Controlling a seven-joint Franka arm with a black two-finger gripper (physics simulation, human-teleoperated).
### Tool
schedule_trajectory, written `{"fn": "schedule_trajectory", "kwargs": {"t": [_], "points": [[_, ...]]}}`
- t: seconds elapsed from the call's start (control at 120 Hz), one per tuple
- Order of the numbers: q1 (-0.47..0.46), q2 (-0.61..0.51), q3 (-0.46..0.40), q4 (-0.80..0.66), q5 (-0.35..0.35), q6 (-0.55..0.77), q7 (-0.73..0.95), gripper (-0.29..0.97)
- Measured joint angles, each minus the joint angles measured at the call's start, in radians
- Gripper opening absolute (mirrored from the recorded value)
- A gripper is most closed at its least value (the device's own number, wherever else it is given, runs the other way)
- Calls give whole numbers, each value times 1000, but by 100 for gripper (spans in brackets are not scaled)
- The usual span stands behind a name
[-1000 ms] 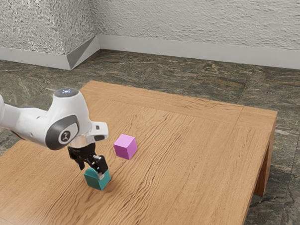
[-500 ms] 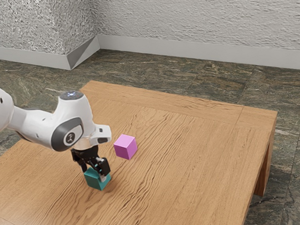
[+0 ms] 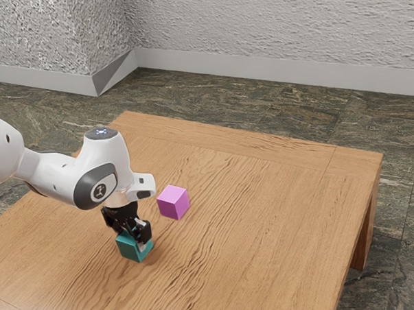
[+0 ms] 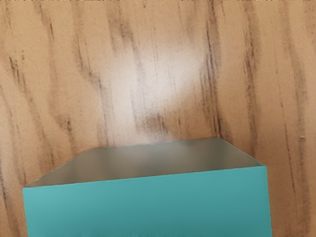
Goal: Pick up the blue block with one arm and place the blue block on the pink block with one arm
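- Teal-blue in colour, the blue block (image 3: 134, 249) sits flat on the wooden desk (image 3: 264, 214), in the lower-left part of the exterior view. It is not lifted.
- Jaws: lowered onto the upper part of the blue block, directly above it. Whether they are closed on the block or still open cannot be told.
- White arm (image 3: 63, 176): enters from the exterior view's left and bends downward over the blue block.
- Wrist view: the blue block (image 4: 148, 202) lies just under the hand, with its top face and one side face visible. The desk's wood grain (image 4: 148, 74) lies beyond it.
- Pink block (image 3: 173, 202): rests on the desk near the blue block, toward the exterior view's right and farther back. The two blocks are apart, not touching.
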Motion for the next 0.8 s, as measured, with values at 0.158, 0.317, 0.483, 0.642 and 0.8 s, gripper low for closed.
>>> {"fn": "schedule_trajectory", "kwargs": {"t": [0.158,0.317,0.483,0.642,0.8], "points": [[0,-7,0,0,3,2,-4,40],[-2,-39,0,2,5,-6,-8,36],[-1,-62,-6,117,8,-64,-14,35],[0,-53,-15,222,11,-133,-17,35],[-3,5,-23,303,13,-175,-18,35]]}}
